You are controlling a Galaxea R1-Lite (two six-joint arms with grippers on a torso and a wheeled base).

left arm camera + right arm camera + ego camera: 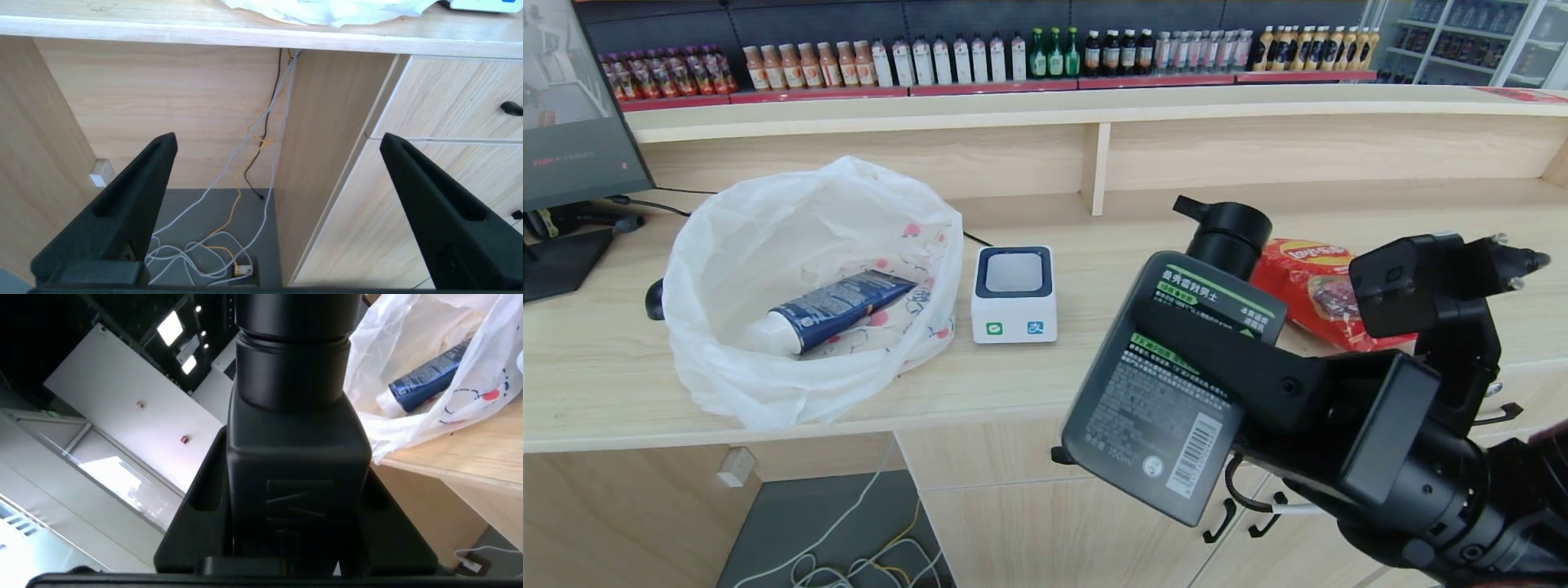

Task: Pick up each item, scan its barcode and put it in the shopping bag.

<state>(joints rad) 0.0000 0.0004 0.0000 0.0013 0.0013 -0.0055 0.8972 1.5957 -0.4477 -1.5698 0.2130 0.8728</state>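
1. Wooden table (596, 359) stands before drink shelves; below its front edge is the left claw (278, 212), fingers wide apart.
2. On its left, the white shopping bag (735, 237) holds a blue tube (849, 306).
3. The scanner (1014, 294) sits just beside the bag.
4. The right claw (292, 506) grips a dark bottle (1160, 392), barcode turned upward.
5. A red snack bag (1319, 294) lies behind.

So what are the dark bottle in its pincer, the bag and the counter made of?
Dark bottle: likely hard plastic, matte charcoal, with a printed label and smooth moulded edges. Shopping bag: thin plastic film, milky and translucent, crumpled into soft folds. Counter: pale wood or wood-look laminate, judging by the straight grain; which of the two is unclear.
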